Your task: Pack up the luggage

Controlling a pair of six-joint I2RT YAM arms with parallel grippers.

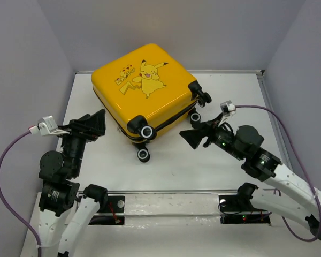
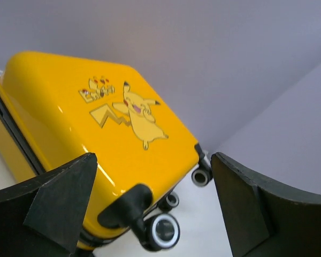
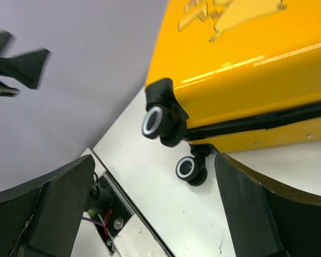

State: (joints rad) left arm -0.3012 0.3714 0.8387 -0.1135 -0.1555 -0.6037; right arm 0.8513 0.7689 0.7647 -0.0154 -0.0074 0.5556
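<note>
The luggage (image 1: 144, 88) is a small yellow hard-shell suitcase lying flat and closed on the white table, cartoon print facing up, caster wheels (image 1: 146, 131) toward me. It also shows in the left wrist view (image 2: 96, 123) and the right wrist view (image 3: 246, 69). My left gripper (image 1: 99, 124) is open and empty, just left of the suitcase's near-left side. My right gripper (image 1: 195, 134) is open and empty, just right of the wheel end, not touching it. The lining is hidden.
The white table (image 1: 171, 166) is walled by grey panels at the back and sides. A metal rail (image 1: 166, 191) runs along the near edge, with the arm bases below it. Purple cables (image 1: 5, 160) loop from both wrists.
</note>
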